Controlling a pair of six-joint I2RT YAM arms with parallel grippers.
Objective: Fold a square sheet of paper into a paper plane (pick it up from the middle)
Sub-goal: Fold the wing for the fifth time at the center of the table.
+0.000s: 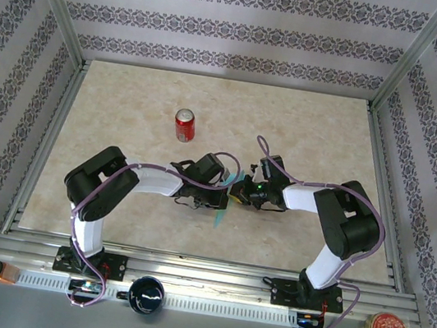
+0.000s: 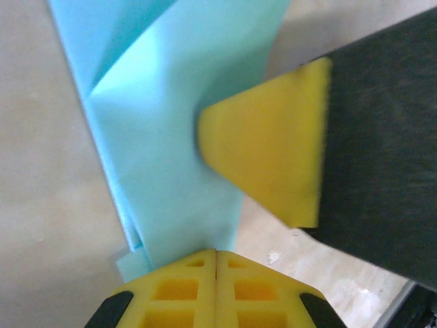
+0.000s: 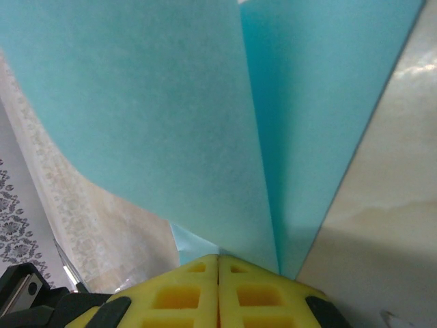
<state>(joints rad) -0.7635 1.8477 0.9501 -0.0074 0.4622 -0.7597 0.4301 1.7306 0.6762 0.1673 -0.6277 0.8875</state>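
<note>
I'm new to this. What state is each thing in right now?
turquoise paper: folded in layers, pinched by both end effectors.
left end effector: shut on the paper.
right end effector: shut on the paper.
red soda can: upright, apart from both arms.

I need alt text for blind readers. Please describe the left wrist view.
A folded turquoise-blue paper sheet is pinched at its lower edge by the left gripper, its yellow fingers shut. A second yellow wedge-shaped finger on a black body touches it from the right, over a beige table.
</note>
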